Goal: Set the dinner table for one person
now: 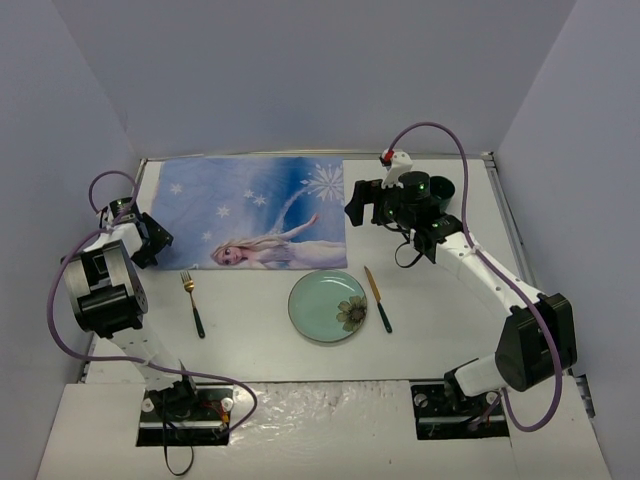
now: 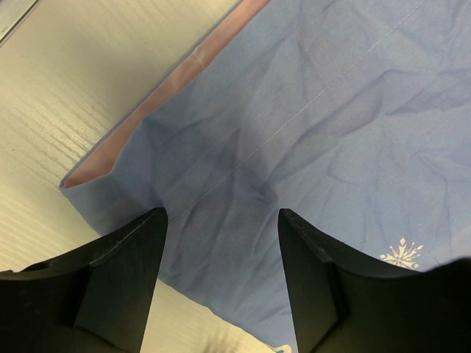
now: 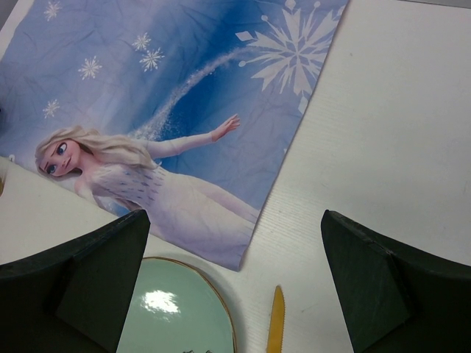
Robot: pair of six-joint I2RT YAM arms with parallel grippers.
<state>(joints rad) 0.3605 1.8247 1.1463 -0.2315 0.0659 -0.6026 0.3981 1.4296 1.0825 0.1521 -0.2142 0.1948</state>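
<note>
The white dinner table (image 1: 440,340) carries a blue princess placemat (image 1: 250,210) at the back left. A green plate (image 1: 328,305) with a flower sits in front of it, a gold knife (image 1: 377,298) with a dark handle on its right and a gold fork (image 1: 193,303) on its left. My left gripper (image 1: 155,240) is open just over the placemat's near left corner (image 2: 243,184). My right gripper (image 1: 352,205) is open above the placemat's right edge; its view shows the placemat (image 3: 184,110), the plate rim (image 3: 176,309) and the knife tip (image 3: 277,323).
Grey walls enclose the table on three sides. Metal rails (image 1: 505,215) run along its edges. A purple cable loops over each arm. A white strip (image 1: 320,420) holds both arm bases at the near edge.
</note>
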